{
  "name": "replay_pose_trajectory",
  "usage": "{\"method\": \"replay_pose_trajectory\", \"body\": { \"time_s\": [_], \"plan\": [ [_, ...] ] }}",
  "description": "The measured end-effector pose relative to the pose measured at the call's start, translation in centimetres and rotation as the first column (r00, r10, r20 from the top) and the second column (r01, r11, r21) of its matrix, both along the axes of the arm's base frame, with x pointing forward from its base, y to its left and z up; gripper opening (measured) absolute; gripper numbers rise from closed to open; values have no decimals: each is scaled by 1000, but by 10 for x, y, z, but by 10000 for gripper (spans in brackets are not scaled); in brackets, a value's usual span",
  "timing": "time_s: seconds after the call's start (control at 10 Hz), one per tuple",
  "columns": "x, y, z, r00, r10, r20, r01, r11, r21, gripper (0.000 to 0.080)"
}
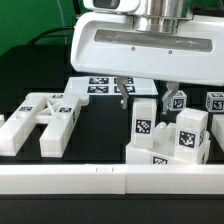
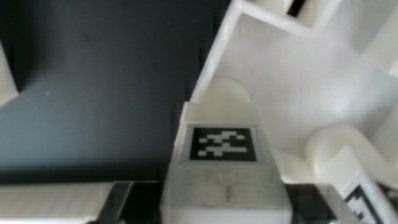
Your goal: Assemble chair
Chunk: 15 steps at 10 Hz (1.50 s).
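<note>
The chair lies in loose white tagged pieces on the black table. An upright white bar (image 1: 145, 116) stands in the cluster toward the exterior view's right, and my gripper (image 1: 145, 98) comes down over it, one dark finger on each side. In the wrist view the same bar (image 2: 222, 145) shows its square tag, and the gripper (image 2: 221, 206) is shut on it, with the fingers (image 2: 135, 200) pressed against its sides. A wide white chair piece (image 2: 311, 70) lies just beyond the bar.
An H-shaped white frame piece (image 1: 40, 120) lies at the exterior view's left. More tagged blocks (image 1: 190, 135) (image 1: 215, 102) crowd the right side. The marker board (image 1: 100, 84) lies behind the gripper. A white rail (image 1: 110, 182) runs along the table's front.
</note>
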State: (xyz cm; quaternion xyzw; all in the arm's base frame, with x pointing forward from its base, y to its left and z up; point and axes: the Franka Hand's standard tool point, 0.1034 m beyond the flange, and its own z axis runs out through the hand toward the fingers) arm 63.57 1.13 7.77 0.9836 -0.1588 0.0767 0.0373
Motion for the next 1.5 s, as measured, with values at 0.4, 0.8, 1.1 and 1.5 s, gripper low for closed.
{"method": "replay_pose_trajectory", "body": {
  "time_s": [0.4,0.8,1.1,1.5],
  "plan": [
    [-1,1,-1,904,-428,9,425,900,101,295],
    [0,3,-1,727,-686,-17,681,717,149,295],
    [0,4,-1,572,-820,-33,811,558,176,295],
    [0,11,-3,207,-973,-102,958,180,224,294]
  ]
}}
